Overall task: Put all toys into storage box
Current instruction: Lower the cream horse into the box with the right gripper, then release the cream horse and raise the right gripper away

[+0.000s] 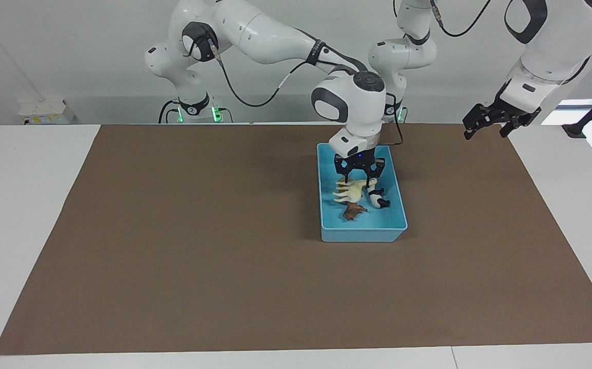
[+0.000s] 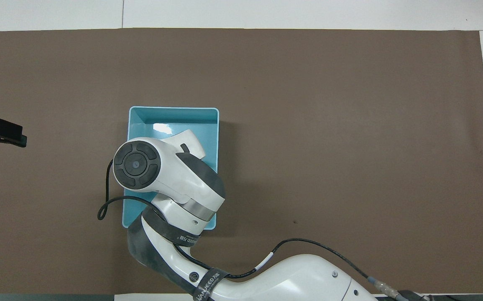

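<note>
- The right gripper [image 1: 360, 177] is being held low over the middle of the storage box [image 1: 395, 221], its fingers parted just above the cream camel [image 1: 351, 190]; nothing is being gripped.
- The cream camel is being left on its side inside the box, lying across the other figurines; the tiger is being hidden beneath it.
- The panda [image 1: 376, 197] is lying at 3 o'clock from the camel, and the brown lion [image 1: 352, 210] at 6 o'clock, both inside the box.
- In the overhead view the box contents are being covered by the right arm [image 2: 170, 175].
- The left gripper [image 1: 490, 120] is being kept waiting, wide open and empty, above the brown mat [image 1: 198, 256] on the counter, at 2 o'clock from the box.
- Risk: the camel could be snagged on a finger and dragged out over the low wall if the gripper is lifted at a slant.
- Risk: the piled toys could be knocked or tipped by too low a retreat.
</note>
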